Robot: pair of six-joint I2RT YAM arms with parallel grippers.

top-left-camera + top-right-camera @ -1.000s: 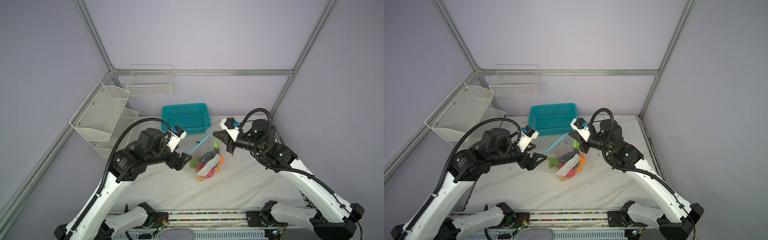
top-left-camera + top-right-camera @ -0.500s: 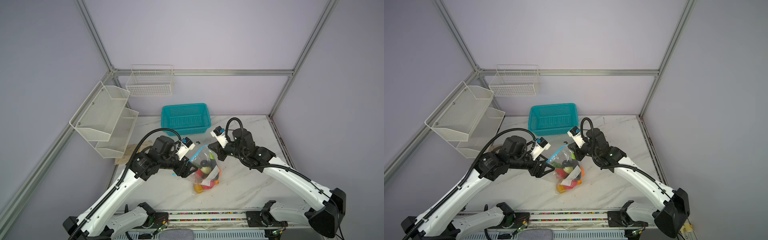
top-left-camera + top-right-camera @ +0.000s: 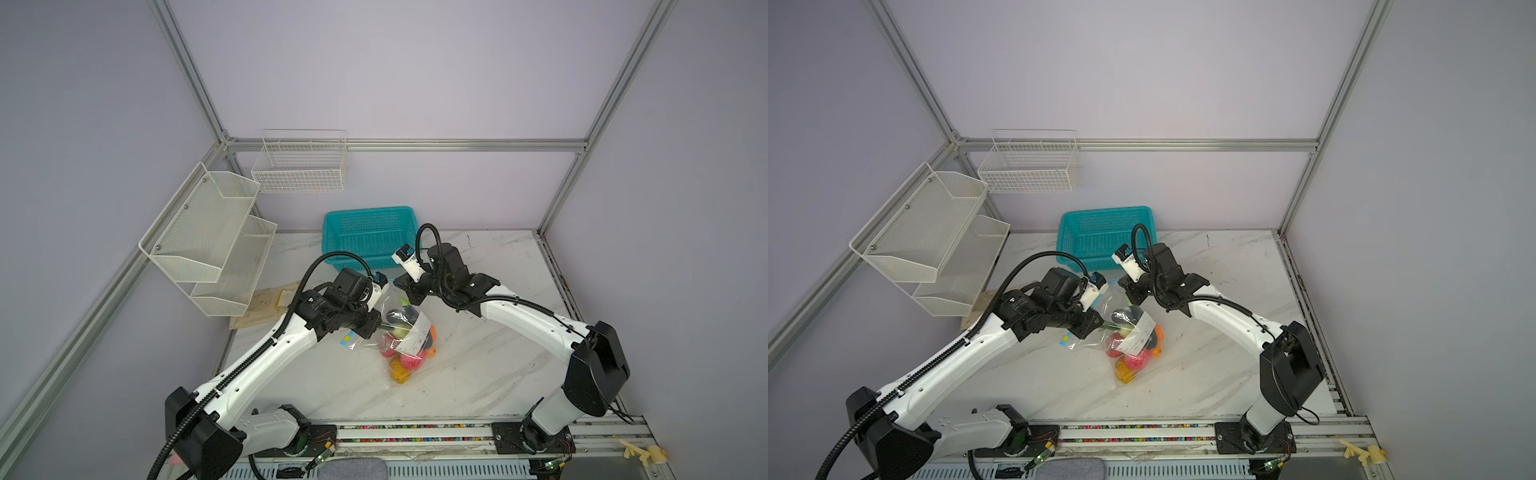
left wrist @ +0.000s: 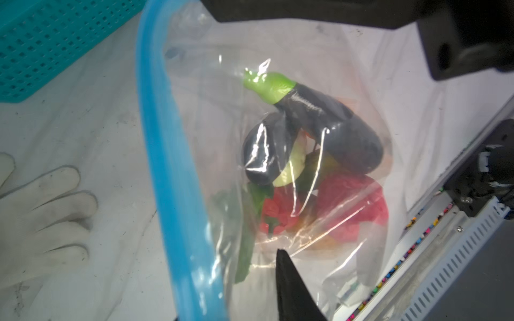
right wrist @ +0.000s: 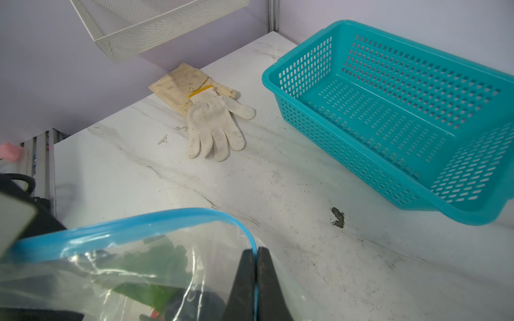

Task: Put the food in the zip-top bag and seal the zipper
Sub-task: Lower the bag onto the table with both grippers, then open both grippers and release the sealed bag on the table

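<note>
While right jaws clench zipper (image 5: 139, 223) of zip-top bag (image 3: 409, 337) holding food (image 4: 333, 125), left jaws: grip unclear.

- You have no text, number or brand that can be read in any view.
- The white label (image 3: 412, 337) on the bag (image 3: 388, 297) carries a few small dark marks and round signs in both top views. They are too small for you to make out.
- The white camera housing (image 3: 1128, 261) on the right wrist shows a short row of dark marks, which may be print. It is too small for you to read.
</note>
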